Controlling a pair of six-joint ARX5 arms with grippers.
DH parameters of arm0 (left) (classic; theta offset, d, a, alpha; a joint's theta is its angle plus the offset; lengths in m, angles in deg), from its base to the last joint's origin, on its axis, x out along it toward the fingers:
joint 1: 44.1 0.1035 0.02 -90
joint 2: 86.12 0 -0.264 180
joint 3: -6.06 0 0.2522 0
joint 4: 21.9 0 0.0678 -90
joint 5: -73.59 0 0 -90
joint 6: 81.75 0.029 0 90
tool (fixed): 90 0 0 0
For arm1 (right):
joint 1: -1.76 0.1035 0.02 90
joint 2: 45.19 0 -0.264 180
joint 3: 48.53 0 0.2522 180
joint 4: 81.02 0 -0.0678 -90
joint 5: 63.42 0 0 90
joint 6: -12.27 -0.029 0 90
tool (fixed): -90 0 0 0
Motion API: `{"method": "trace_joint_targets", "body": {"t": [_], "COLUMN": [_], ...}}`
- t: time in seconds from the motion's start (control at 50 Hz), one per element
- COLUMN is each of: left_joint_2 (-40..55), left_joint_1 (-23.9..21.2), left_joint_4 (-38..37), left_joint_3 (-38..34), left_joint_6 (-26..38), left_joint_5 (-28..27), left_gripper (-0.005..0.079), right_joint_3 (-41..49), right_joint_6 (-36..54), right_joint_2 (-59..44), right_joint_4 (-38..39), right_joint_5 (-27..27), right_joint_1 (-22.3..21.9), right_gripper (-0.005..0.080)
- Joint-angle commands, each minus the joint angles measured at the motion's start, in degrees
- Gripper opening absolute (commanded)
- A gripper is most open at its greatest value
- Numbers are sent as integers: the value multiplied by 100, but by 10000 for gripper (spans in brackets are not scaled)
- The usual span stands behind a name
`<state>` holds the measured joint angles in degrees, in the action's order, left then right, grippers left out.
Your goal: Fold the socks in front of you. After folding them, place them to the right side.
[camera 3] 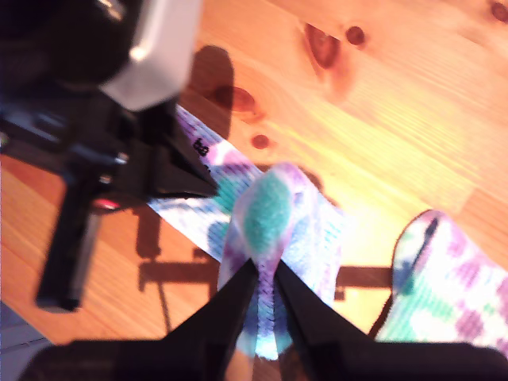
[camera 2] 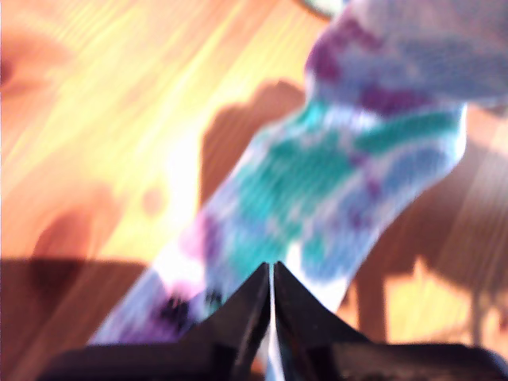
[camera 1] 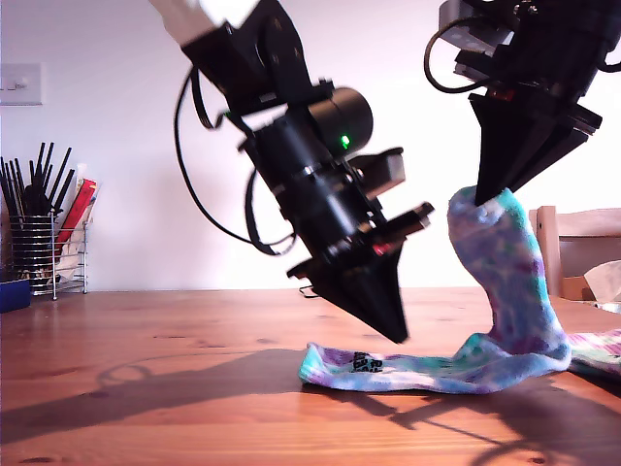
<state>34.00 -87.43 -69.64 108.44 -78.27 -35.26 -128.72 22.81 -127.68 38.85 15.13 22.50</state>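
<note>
One tie-dye sock (camera 1: 427, 367) lies on the wooden table (camera 1: 146, 388), its lettered cuff toward the exterior view's left. Its other end (camera 1: 500, 262) is lifted upright, and my second gripper (camera 1: 482, 199) is shut on that tip, seen up close in the second wrist view (camera 3: 266, 266). My first gripper (camera 1: 393, 330) hangs shut just above the flat part of the sock near the cuff, nothing between its fingers (camera 2: 272, 270). The sock (camera 2: 317, 190) runs under it. A second sock (camera 1: 597, 349) lies flat at the exterior view's right, also in the second wrist view (camera 3: 444, 294).
A wire holder with black utensils (camera 1: 44, 252) and a blue object (camera 1: 12, 291) stand at the exterior view's far left. A wooden chair back (camera 1: 572, 238) and crumpled paper (camera 1: 606, 282) sit behind the table at the exterior view's right.
</note>
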Motion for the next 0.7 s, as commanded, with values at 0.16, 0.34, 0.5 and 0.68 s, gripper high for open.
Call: {"method": "trace_joint_targets", "body": {"t": [0.16, 0.34, 0.5, 0.68], "left_joint_2": [-101, -98, -85, -35], "left_joint_1": [85, 125, 129, 129], "left_joint_4": [-732, -778, -708, -627], "left_joint_3": [-42, -42, -44, -127], "left_joint_6": [264, 295, 297, 299], "left_joint_5": [671, 1034, 1040, 1034], "left_gripper": [-21, -21, -21, -21], "right_joint_3": [-118, -118, -118, -118], "right_joint_6": [-4, -4, -15, -37], "right_joint_2": [28, 28, 28, 28], "right_joint_4": [22, 22, 26, 35], "right_joint_5": [-22, -24, -63, -343], "right_joint_1": [26, 26, 26, 26], "right_gripper": [-13, -13, -13, -13]}}
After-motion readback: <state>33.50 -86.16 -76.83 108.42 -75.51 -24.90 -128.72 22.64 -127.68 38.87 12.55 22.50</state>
